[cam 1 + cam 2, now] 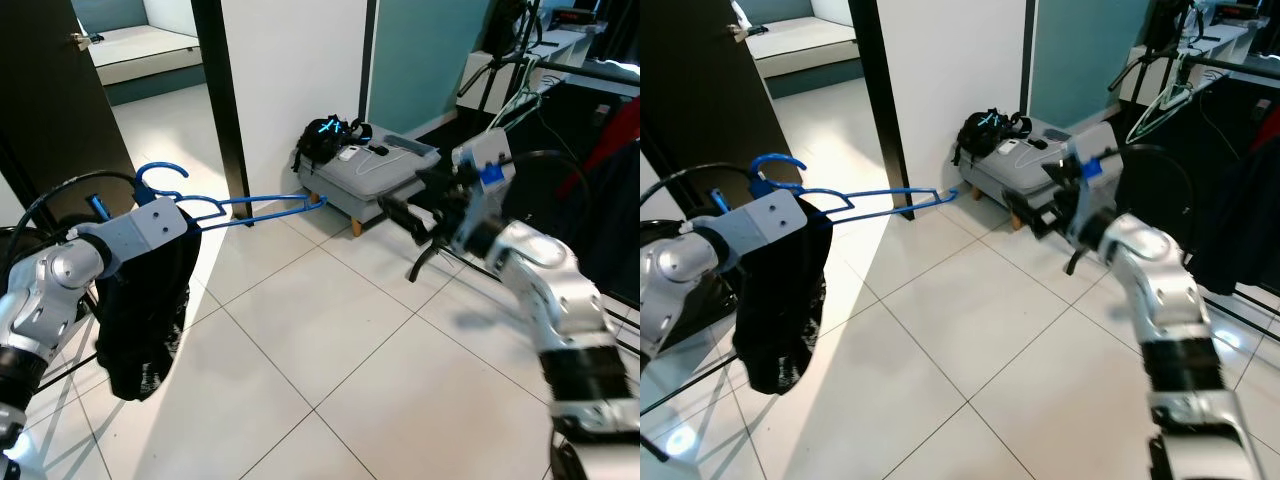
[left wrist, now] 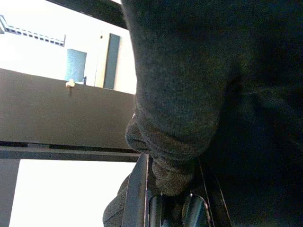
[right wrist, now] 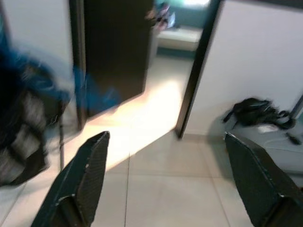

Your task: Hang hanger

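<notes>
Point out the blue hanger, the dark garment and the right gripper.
blue hanger (image 1: 262, 205): left eye view, on its long lower bar.
dark garment (image 1: 145, 310): left eye view, mid-cloth.
right gripper (image 3: 168, 177): right wrist view, between open fingertips.

Glossy blue hanger (image 1: 250, 205), matt knit dark cloth (image 1: 145, 300), shiny floor tiles (image 1: 330, 350)

Open white tiled floor (image 1: 330, 370) spreads from centre toward 6 o'clock — free passage between the arms. At 12 o'clock a grey padded bench (image 1: 372, 182) carrying a black bag (image 1: 328, 138) blocks the white wall (image 1: 290, 90). At 9 o'clock the blue wire hanger (image 1: 240, 205) with dark hanging cloth (image 1: 145, 310) juts across — the right claw (image 3: 165, 184) gapes wide, facing it.
</notes>
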